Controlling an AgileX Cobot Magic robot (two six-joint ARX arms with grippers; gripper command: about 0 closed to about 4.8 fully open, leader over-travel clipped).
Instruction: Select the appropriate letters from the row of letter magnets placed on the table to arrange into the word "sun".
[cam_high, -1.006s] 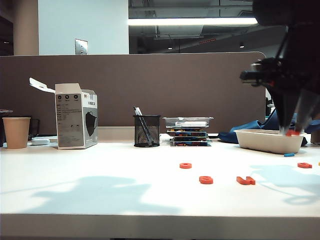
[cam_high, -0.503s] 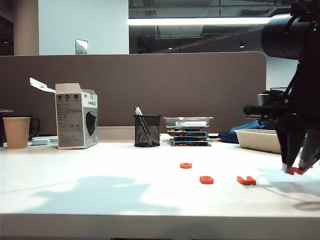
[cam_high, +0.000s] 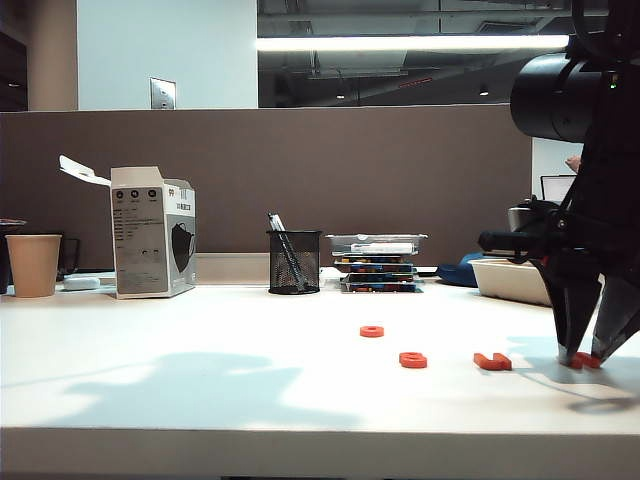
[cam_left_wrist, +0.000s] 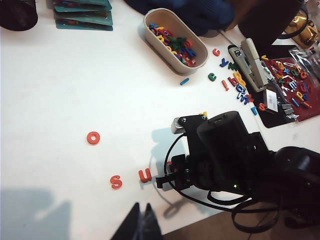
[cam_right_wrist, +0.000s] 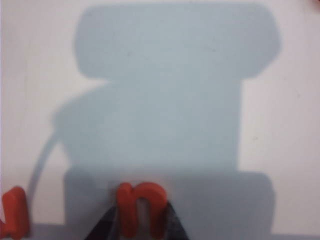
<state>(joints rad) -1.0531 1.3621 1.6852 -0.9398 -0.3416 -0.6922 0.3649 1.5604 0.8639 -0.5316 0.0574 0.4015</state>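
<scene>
Lowered from the tray to the counter (cam_high: 200, 400), the right claw (cam_high: 587, 357) grips the n (cam_right_wrist: 141, 207) beside the u (cam_left_wrist: 145, 174); s (cam_left_wrist: 116, 181) is placed; release remains; the left claw (cam_left_wrist: 140, 222) appears closed, empty.

A ceiling strip light (cam_high: 400, 43) glares overhead; soft arm shadows cross the table (cam_high: 200, 330); the right wrist view is blurred.

Right gripper (cam_high: 590, 356): pointing down at right edge of the exterior frame, fingertips (cam_right_wrist: 107, 222) pinching an orange letter at the tabletop | Left gripper (cam_left_wrist: 140, 226): showing dark fingertips drawn together at lower centre of its wrist frame, holding nothing.
</scene>
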